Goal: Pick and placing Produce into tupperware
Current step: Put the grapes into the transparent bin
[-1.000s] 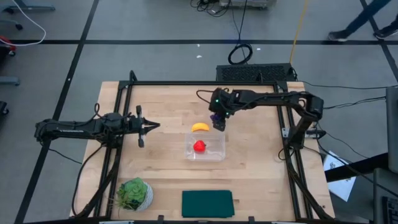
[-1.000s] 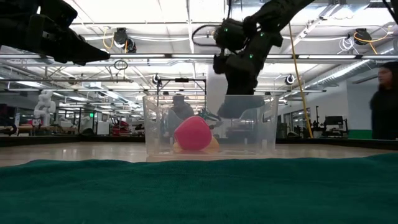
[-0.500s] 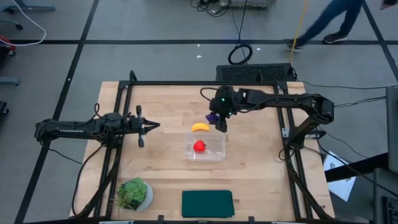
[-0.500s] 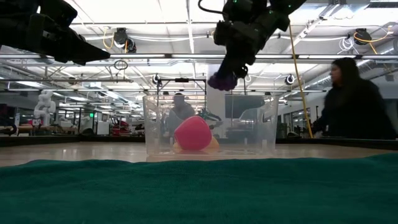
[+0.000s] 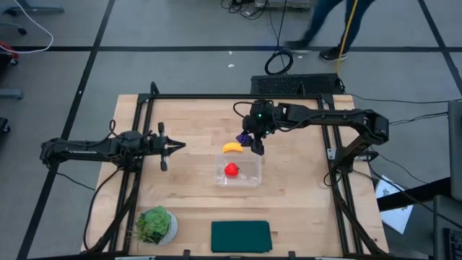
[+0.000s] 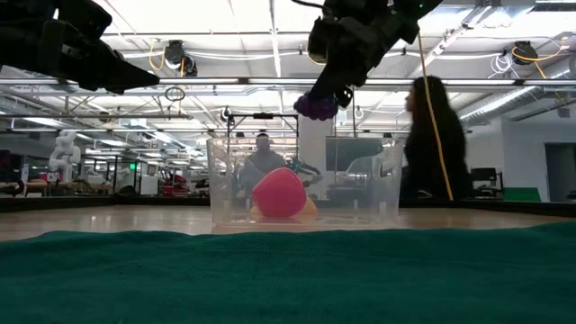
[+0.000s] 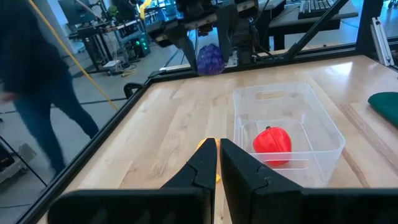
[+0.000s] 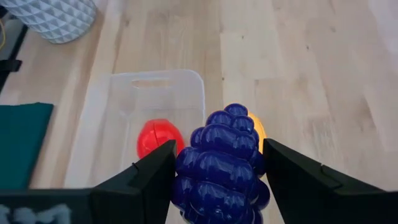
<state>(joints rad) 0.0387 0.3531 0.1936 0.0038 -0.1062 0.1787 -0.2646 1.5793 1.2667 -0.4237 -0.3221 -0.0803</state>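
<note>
Lifted since a second ago, the grapes (image 8: pixel 219 160) now hang well above the tub's rim in the low view, where earlier the right pincer (image 5: pixel 255 141) was down behind the tub; the left arm has not shifted. That pincer is closed on the grapes, one finger (image 8: pixel 142 177) pressed to each side of the purple cluster, and it holds them in the air just beyond the far edge of the tub (image 5: pixel 250 173), over the desk (image 5: pixel 195 123) beside the banana.

Inside the clear tub lies one piece only, the red fruit (image 5: pixel 231 170), resting on the floor of the container toward its left side as seen from above. In the low view the same fruit shows pink-red through the front wall (image 6: pixel 225 180), and the grapes (image 6: pixel 315 105) float above the tub's top edge under the dark right arm.

Outside the tub, the banana (image 5: pixel 232 147) lies on the wood just behind its far wall, close to it but not in it.

Over the left part of the desk hovers the left pincer (image 5: pixel 166 148), well apart from the tub, with its two fingers (image 7: pixel 199 168) pressed together and nothing between them.

Near the front edge of the desk lie a dark green cloth (image 5: pixel 240 236) and, to its left, a leafy plant (image 5: pixel 155 224) in a white pot. Beyond the desk a person (image 6: pixel 432 135) stands in the room.
</note>
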